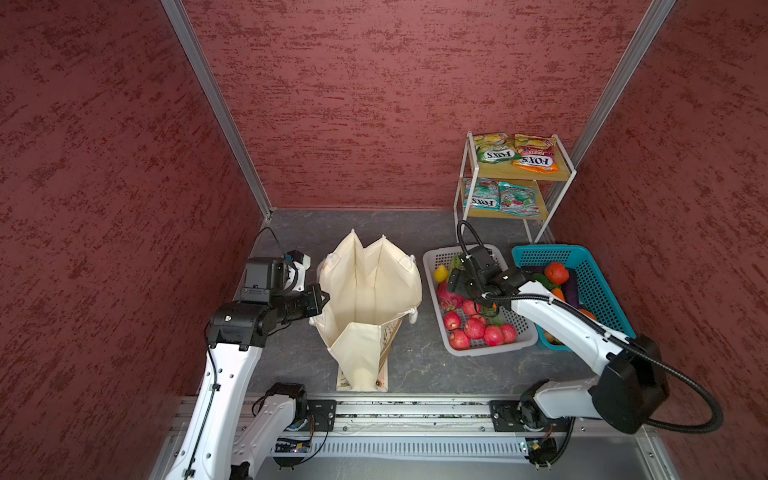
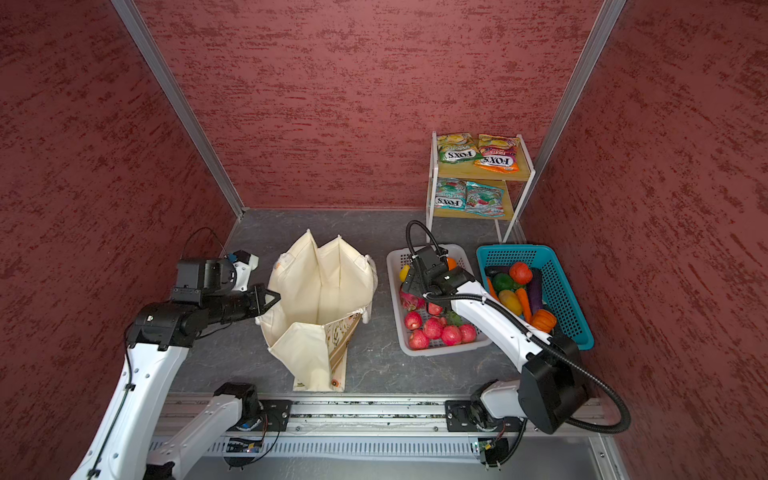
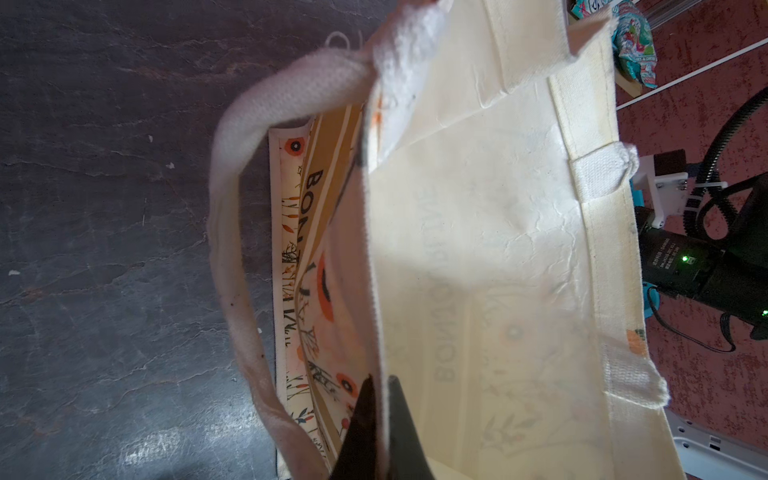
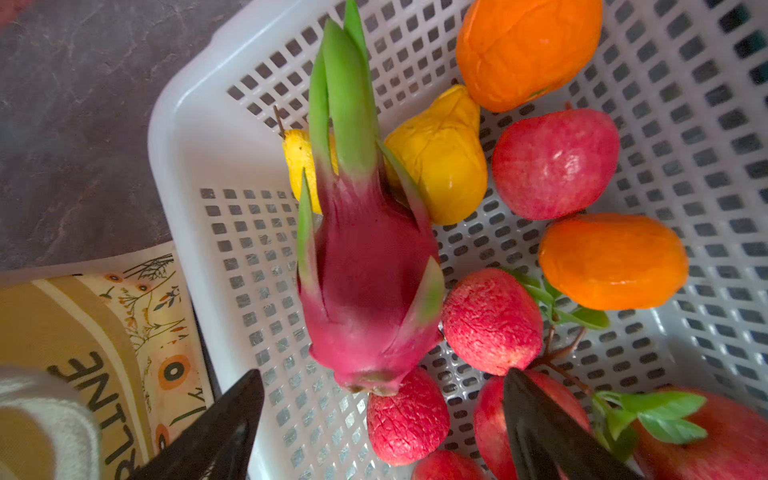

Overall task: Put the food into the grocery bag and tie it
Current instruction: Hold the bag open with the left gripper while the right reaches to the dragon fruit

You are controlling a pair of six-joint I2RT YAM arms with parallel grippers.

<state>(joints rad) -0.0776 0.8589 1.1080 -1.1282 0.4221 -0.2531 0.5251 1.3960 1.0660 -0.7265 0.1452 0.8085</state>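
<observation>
The right gripper (image 4: 383,372), spread wide, faces the pink green-tipped dragon fruit (image 4: 365,270) end-on; the left gripper (image 3: 380,378) pinches the cream canvas bag (image 3: 478,249) at its rim.

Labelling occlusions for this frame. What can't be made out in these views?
- Both top views: bag floor, covered by its folded-in front panel; the left wrist view shows mostly walls.
- Top views: right gripper, hidden under its own wrist; the right wrist view leaves contact with the dragon fruit unclear.
- Top views: middle of the white basket, covered by the right arm.
- Top views: print on the lower shelf packets, too small.
</observation>
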